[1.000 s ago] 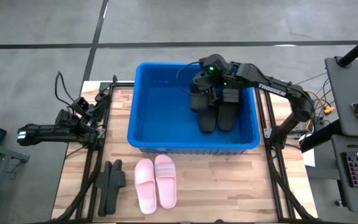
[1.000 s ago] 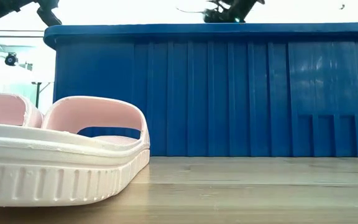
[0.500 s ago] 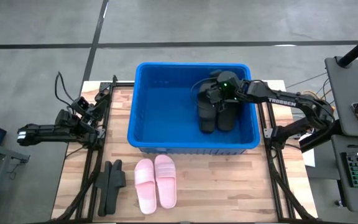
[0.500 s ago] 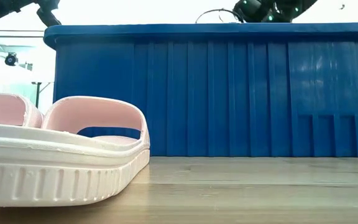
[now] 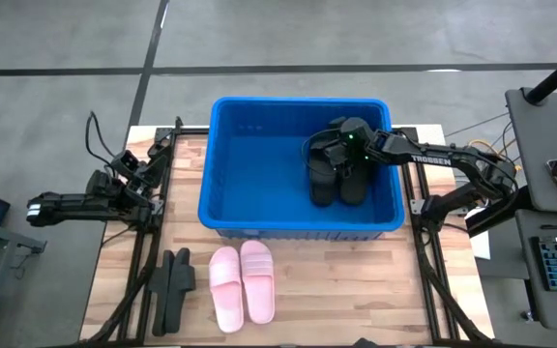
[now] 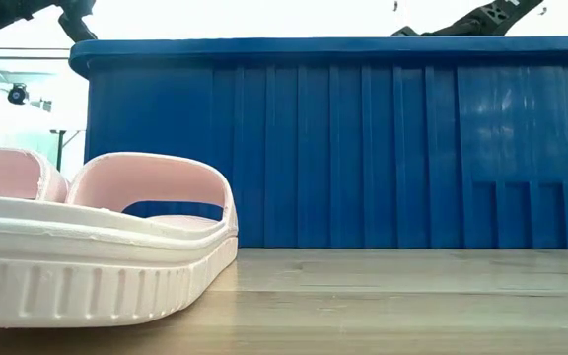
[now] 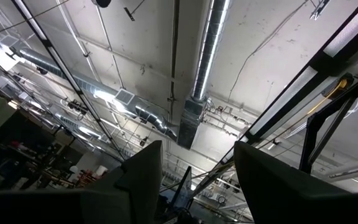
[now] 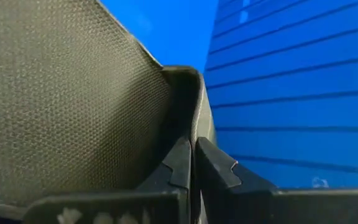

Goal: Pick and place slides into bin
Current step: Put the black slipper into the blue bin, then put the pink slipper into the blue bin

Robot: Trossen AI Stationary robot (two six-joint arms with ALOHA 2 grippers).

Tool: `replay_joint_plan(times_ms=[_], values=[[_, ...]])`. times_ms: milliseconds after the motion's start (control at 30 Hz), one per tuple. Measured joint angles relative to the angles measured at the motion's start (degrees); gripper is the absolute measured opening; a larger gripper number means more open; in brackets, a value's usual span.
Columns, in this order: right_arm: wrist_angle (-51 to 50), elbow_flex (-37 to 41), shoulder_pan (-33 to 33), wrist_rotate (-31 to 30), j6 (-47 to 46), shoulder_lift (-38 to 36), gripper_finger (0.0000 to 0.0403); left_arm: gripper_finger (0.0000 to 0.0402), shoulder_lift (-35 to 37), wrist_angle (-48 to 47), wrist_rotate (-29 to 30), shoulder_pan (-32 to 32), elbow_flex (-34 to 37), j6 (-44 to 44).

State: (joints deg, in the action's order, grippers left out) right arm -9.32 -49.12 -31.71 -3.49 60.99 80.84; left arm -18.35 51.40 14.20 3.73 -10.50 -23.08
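The bright blue bin (image 5: 222,208) stands mid-table; its front wall fills the low view (image 6: 343,148). My right gripper (image 5: 335,153) is low inside the bin, shut on a black slide (image 8: 73,93), above other black slides (image 5: 337,184) on the bin floor. A pale pink pair (image 5: 243,283) and a black pair (image 5: 172,290) lie on the table in front of the bin. My left gripper (image 7: 197,180) is open and empty, pointing up, at the table's left edge (image 5: 129,179). My right gripper pinches a thin edge of the black slide's strap (image 8: 194,115) between its two fingertips (image 8: 180,163). The slide sits inside the bin, by the other black slides. Whether it rests on them or hangs clear cannot be told.
The pink slide's sole and strap (image 6: 97,247) stand close in the low view. Bare wooden table (image 5: 356,280) lies in front of the bin on the right. Black frame rails (image 5: 148,261) run along both table sides.
My right gripper has gone down into the bin and a little toward the table's near edge, carrying the black slide with it. In the low view it has sunk below the bin's rim; only the arm shows above it now.
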Motion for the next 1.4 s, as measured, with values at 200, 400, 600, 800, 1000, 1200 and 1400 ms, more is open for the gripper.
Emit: replay_joint_plan(times_ms=[200, 400, 600, 800, 1000, 1200, 1400], values=[[-0.46, -0.44, -0.54, 0.86, -2.22, 0.0, 0.002, 0.0183, 0.0, -0.02, 0.04, -0.01, 0.0, -0.01], [-1.28, -1.26, -0.6, 0.17, 0.22, 0.15, 0.0063, 0.0183, 0.0, -0.11, 0.16, -0.01, 0.0, -0.01], [-4.38, -1.78, -0.6, 0.18, 1.14, 0.13, 0.0114, 0.0183, 0.0, -0.14, 0.24, 0.0, 0.0, -0.01], [-14.12, -6.57, -0.6, 0.29, -6.49, 0.09, 0.0156, 0.0183, 0.0, -0.13, 1.18, 0.01, 0.0, -0.01], [-27.75, -16.58, -0.6, 0.46, -16.31, 0.09, 0.0183, 0.0183, 0.0, -0.13, 1.33, 0.01, 0.0, -0.02], [-32.56, -28.24, -0.6, 2.23, -38.2, 0.03, 0.0187, 0.0183, 0.0, -0.13, 1.33, 0.0, 0.0, -0.01], [-25.37, -34.62, -0.62, 35.35, -56.26, -0.04, 0.0187, 0.0183, 0.0, -0.11, 1.31, 0.01, 0.0, -0.03]])
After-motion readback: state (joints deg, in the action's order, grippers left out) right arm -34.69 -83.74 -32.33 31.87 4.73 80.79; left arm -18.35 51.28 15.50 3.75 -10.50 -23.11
